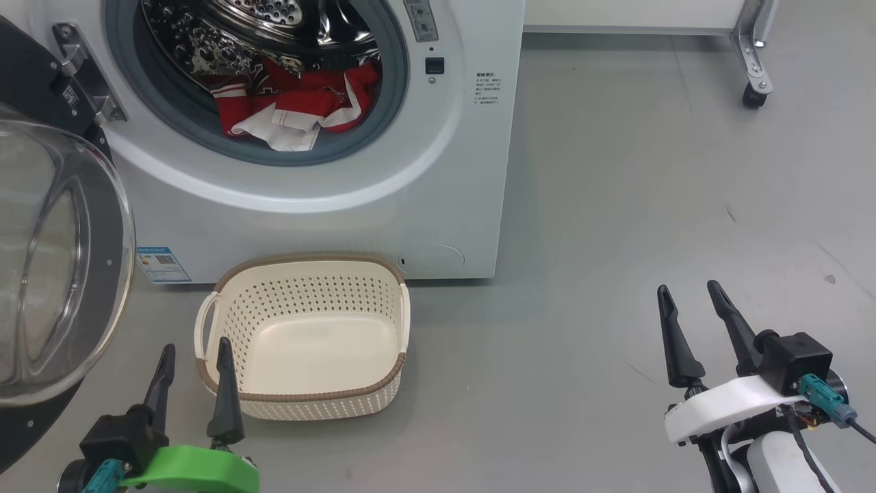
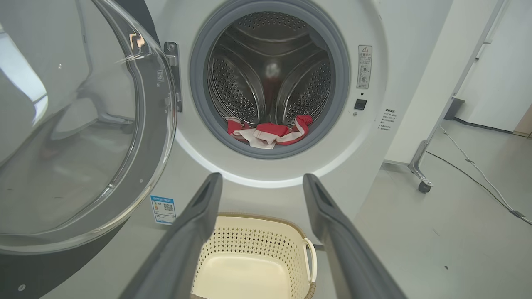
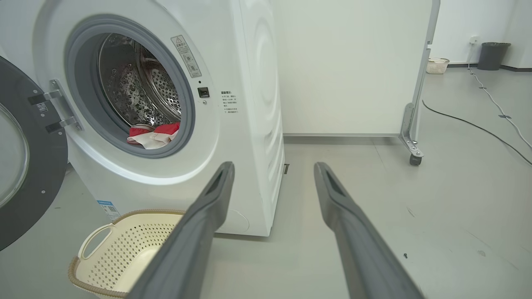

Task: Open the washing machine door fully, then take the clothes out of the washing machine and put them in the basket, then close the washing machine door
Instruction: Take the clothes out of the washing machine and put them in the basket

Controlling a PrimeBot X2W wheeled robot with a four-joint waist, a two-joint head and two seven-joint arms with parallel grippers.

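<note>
The white washing machine [image 1: 438,205] stands at the back with its round black door [image 1: 61,260] swung out to the left on its hinge. Red and white clothes [image 1: 294,106] lie at the drum's front lip, also seen as clothes [image 2: 268,132] and clothes [image 3: 153,135]. An empty cream basket [image 1: 383,390] sits on the floor just before the machine. My left gripper [image 1: 195,352] hovers open at the basket's near left corner. Well off to the right above bare floor, my right gripper [image 1: 690,291] is open too. Nothing is between either pair of fingers.
A white panel on a wheeled metal foot [image 1: 753,92] stands at the back right. Cables [image 3: 478,124] run across the grey floor on the right. A small basket [image 3: 437,65] and a dark bin [image 3: 492,55] stand by the far wall.
</note>
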